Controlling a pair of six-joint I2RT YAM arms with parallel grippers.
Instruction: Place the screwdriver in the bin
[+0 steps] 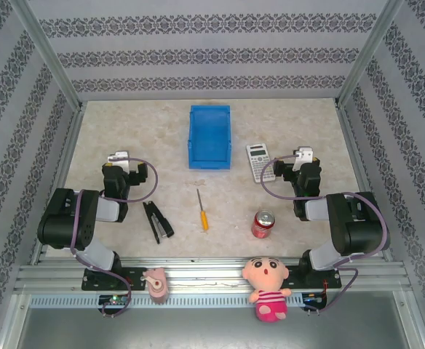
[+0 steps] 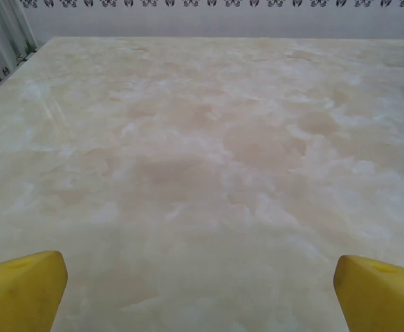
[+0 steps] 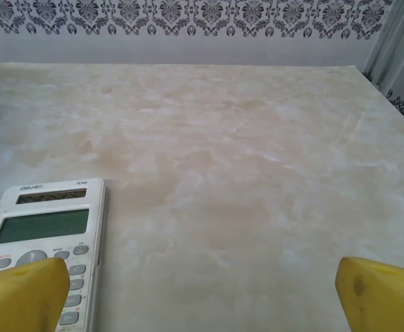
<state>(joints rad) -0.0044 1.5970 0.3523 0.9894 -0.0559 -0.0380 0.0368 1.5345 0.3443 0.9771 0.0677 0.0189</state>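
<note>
The small screwdriver with an orange-yellow handle and thin silver shaft lies flat on the table, near the front centre, pointing away from the arms. The bright blue bin stands open-topped behind it, toward the back. My left gripper rests at the left, well apart from the screwdriver. In the left wrist view my left gripper is open, its yellow fingertips wide apart over bare table. My right gripper sits at the right. In the right wrist view my right gripper is open too, holding nothing.
A black stapler lies left of the screwdriver. A red can stands to its right. A white calculator lies right of the bin, by my right gripper. A doll and a small pink toy sit on the front rail.
</note>
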